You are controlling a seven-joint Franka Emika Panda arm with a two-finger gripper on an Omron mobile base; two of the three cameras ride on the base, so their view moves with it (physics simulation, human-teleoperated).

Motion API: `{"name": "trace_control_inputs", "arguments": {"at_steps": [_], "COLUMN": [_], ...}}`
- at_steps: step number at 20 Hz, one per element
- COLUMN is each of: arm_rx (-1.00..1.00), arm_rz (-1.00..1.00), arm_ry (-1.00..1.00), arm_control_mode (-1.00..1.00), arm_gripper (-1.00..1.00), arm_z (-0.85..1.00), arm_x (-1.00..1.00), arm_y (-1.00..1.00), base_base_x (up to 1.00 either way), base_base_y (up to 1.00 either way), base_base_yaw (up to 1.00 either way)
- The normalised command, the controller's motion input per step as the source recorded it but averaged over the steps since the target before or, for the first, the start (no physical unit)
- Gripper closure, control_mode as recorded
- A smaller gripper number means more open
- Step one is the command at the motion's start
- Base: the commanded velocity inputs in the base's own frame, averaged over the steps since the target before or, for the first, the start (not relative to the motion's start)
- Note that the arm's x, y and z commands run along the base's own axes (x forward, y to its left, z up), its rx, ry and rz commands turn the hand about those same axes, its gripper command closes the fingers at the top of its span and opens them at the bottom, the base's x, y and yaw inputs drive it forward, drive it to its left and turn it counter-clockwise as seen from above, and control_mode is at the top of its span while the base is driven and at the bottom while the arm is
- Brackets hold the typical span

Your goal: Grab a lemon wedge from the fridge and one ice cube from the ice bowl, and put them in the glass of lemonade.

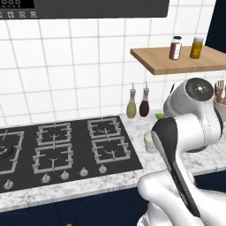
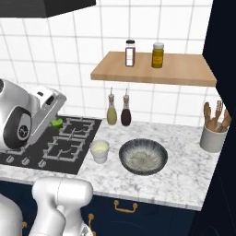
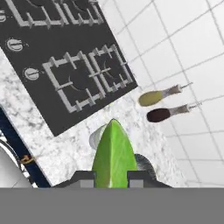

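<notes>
Left base view: the arm's white body hides only the right edge of the glass of lemonade (image 1: 149,142); two bottles (image 1: 137,105) stand behind it by the stove (image 1: 62,148).

Right base view: the glass stands just beside the ice bowl (image 2: 143,156), two jars (image 2: 144,54) on the shelf (image 2: 184,71) above. No labels readable.

Hand view: the gripper (image 3: 112,176) is clamped on the lemon wedge (image 3: 113,155), above the glass.

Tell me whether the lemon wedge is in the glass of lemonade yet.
Not yet. The lemon wedge sits clamped between the gripper fingertips, above the counter, while the glass of lemonade stands beside the ice bowl.
</notes>
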Motion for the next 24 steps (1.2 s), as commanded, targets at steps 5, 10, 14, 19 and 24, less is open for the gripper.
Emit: {"name": "trace_control_inputs", "arguments": {"at_steps": [5,10,14,19,24], "arm_rx": [-1.00,-0.93,-0.75,-0.72,-0.36], "arm_rz": [0.32,0.31,0.31,0.30,0.15], "arm_ry": [0.24,0.36,0.50,0.52,0.38], "arm_control_mode": [-1.00,-1.00,-1.00,-1.00,-1.00], "arm_gripper": [1.00,1.00,1.00,1.00,1.00], "arm_z": [-0.21,-0.27,-0.03,0.00,-0.03], "arm_x": [-0.17,-0.13,-0.12,-0.02,0.02], "arm_y": [-0.01,-0.05,-0.07,-0.09,-0.30], "base_base_x": [0.00,0.00,0.00,0.00,0.00], "base_base_y": [0.00,0.00,0.00,0.00,0.00], "base_base_yaw": [0.00,0.00,0.00,0.00,0.00]}}
